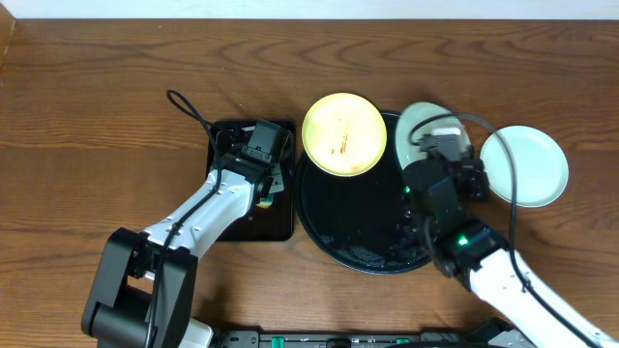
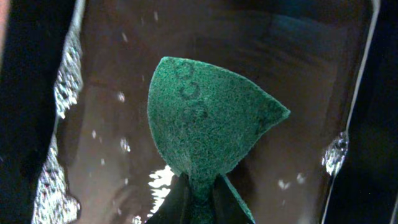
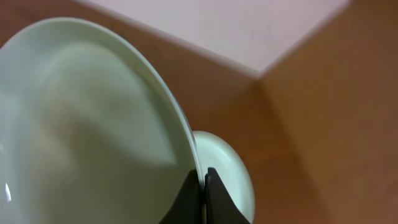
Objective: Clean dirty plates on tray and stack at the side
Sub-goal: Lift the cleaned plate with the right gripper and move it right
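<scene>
Lab setup, robot arms point(image 1: 208, 208), wooden table point(image 1: 87, 97)

Both arms are built from white tubular links joined by black housings. The left arm point(image 1: 198, 220) is mounted on a bulky black base point(image 1: 121, 295), with a black cable point(image 1: 191, 108) looped near its wrist. A small green light point(image 1: 462, 239) is lit on the right arm point(image 1: 513, 280). Slim black fingers are carried by the right gripper point(image 3: 203, 174).

Wooden table point(image 1: 97, 97), round black tray point(image 1: 348, 213) (glossy), smaller rectangular tray point(image 1: 276, 222) just beside it, pale mint plate point(image 1: 537, 159) to the right
</scene>
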`<state>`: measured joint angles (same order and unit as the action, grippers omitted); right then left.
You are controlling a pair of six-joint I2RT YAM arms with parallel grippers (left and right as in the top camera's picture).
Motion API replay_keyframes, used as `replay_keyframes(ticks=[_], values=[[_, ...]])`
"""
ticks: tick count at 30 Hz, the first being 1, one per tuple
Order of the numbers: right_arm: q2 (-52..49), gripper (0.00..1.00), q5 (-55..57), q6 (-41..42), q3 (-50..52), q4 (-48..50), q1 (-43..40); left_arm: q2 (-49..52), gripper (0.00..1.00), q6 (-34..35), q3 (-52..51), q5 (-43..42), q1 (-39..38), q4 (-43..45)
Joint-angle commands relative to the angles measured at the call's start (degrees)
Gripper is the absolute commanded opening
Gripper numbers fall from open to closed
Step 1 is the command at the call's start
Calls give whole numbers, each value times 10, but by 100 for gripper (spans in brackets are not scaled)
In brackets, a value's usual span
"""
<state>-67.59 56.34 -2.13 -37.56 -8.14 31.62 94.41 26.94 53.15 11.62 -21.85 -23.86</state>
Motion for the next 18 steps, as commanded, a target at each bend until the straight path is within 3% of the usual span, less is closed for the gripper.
replay_keyframes(ticks=[1, 4, 9, 12, 14, 16, 17, 18], values=[[-15, 1, -84, 195, -9, -29, -51, 12, 7, -8, -5, 35, 3, 15], [-24, 1, -176, 249, -9, -51, -101, 32, 7, -8, -5, 34, 3, 17], [-25, 1, -274, 250, -9, -57, -158, 90, 10, -8, -5, 28, 3, 21], [-25, 1, -275, 250, -9, -65, -163, 111, 37, -8, -5, 31, 4, 22], [-25, 1, -275, 250, -9, -70, -163, 111, 43, -13, -5, 33, 4, 24], [-25, 1, -275, 250, -9, -73, -163, 107, 43, -30, 0, 33, 3, 25], [-25, 1, -275, 250, -9, -75, -163, 104, 34, -42, 3, 33, 3, 25], [-25, 1, -275, 250, -9, -75, -163, 100, 13, -54, 7, 33, 3, 23]])
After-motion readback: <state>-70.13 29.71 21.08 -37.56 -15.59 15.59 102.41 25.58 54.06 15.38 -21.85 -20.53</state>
